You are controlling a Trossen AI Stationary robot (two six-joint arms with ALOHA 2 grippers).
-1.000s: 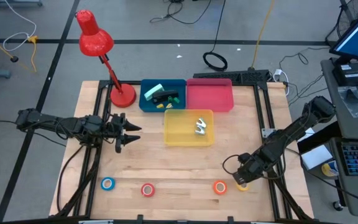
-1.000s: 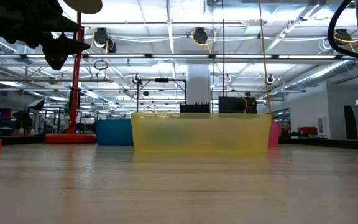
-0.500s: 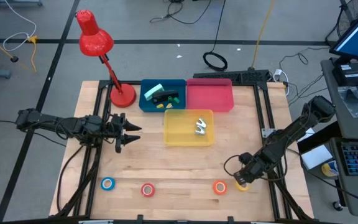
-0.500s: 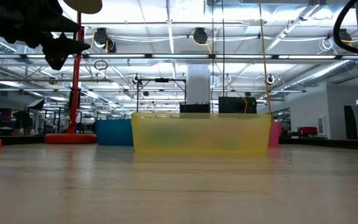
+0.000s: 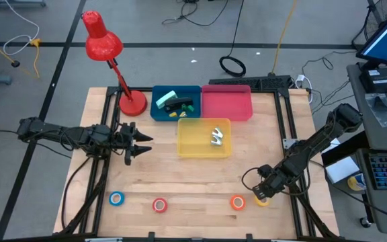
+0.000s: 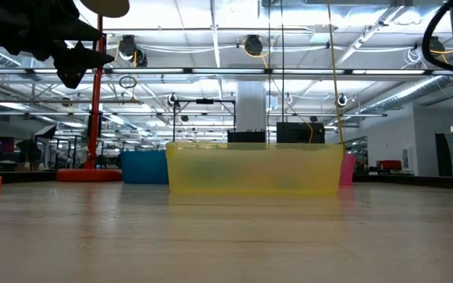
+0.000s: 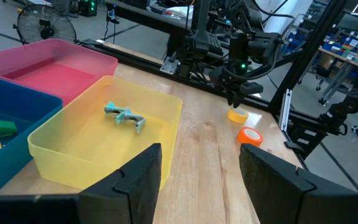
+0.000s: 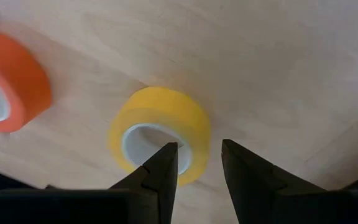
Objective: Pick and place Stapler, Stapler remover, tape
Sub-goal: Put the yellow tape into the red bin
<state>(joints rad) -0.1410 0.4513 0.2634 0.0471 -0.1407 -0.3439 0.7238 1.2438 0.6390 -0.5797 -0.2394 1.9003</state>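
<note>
Your right gripper hangs straight over the yellow tape, jaws parted to a narrow gap and holding nothing. One finger sits over the roll's pale centre and the other over its rim, so the near wall lies under the gap between them — my guess is you are set to pinch that wall rather than span the whole ring. The orange tape lies just beside it, off to one side of the fingers, near enough that a drift could nudge it.

The high view adds what the wrist cannot: the red tape and blue tape lie well apart from that gripper along the same front edge, and the three bins sit far beyond it — a yellow bin with a small metal piece in it, probably the remover, a blue bin with a dark tool, and a pink bin.

Your left gripper waits, half open and empty, near the yellow bin.
</note>
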